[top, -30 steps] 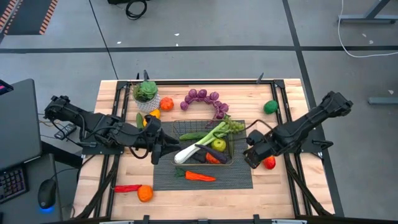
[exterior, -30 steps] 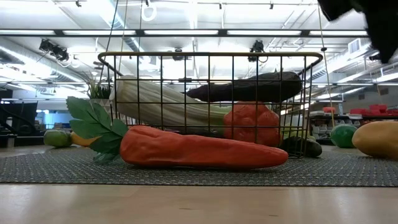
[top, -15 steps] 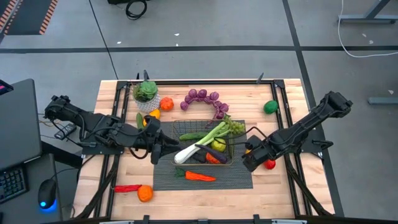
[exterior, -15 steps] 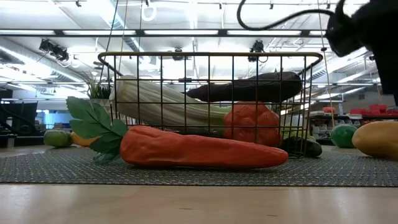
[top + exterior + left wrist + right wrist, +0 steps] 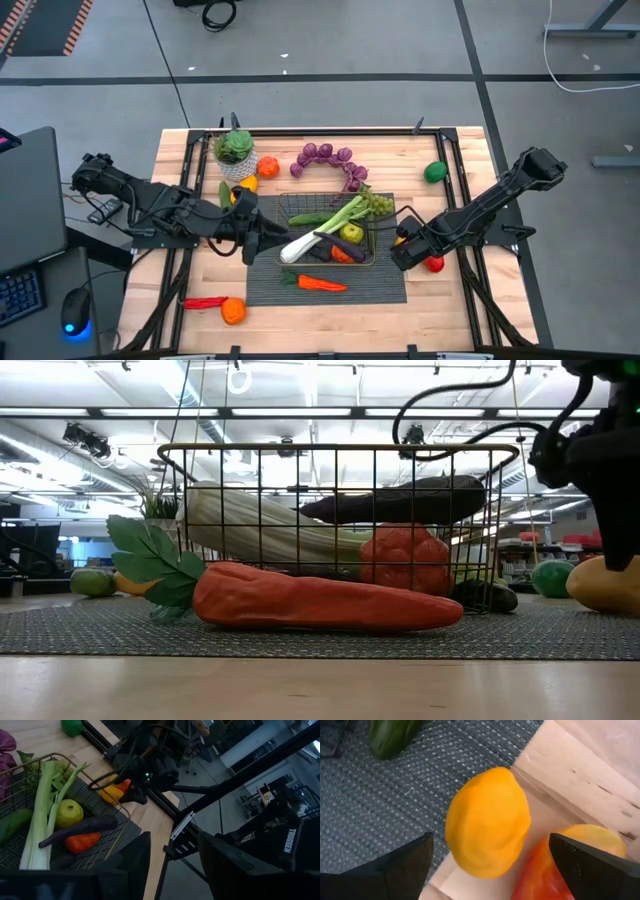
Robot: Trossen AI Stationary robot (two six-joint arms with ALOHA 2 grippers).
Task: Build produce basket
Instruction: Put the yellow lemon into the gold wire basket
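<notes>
The brass wire basket [image 5: 372, 228] stands on the dark ribbed mat [image 5: 390, 285] and holds a leek [image 5: 330, 225], a green apple [image 5: 351, 233], an eggplant [image 5: 80, 829], a cucumber [image 5: 308, 218] and a red-orange pepper [image 5: 82, 841]. A carrot [image 5: 318, 284] lies on the mat in front of it. My right gripper [image 5: 403, 252] is open, low over a yellow fruit [image 5: 487, 822] that lies half on the mat's right edge; its fingers stand on either side of the fruit, apart from it. My left gripper [image 5: 266, 243] is open and empty at the basket's left end.
A red-orange fruit [image 5: 560, 865] lies against the yellow one. Purple onions [image 5: 330, 158], a green fruit [image 5: 434, 172], an orange [image 5: 268, 166] and a potted succulent [image 5: 235, 152] are at the far side. A red chili [image 5: 203, 301] and an orange [image 5: 233, 311] lie near left.
My right gripper has come down beside the basket's right end toward the yellow fruit, and in the low view it now reaches well below the basket's rim. Nothing else has moved.
</notes>
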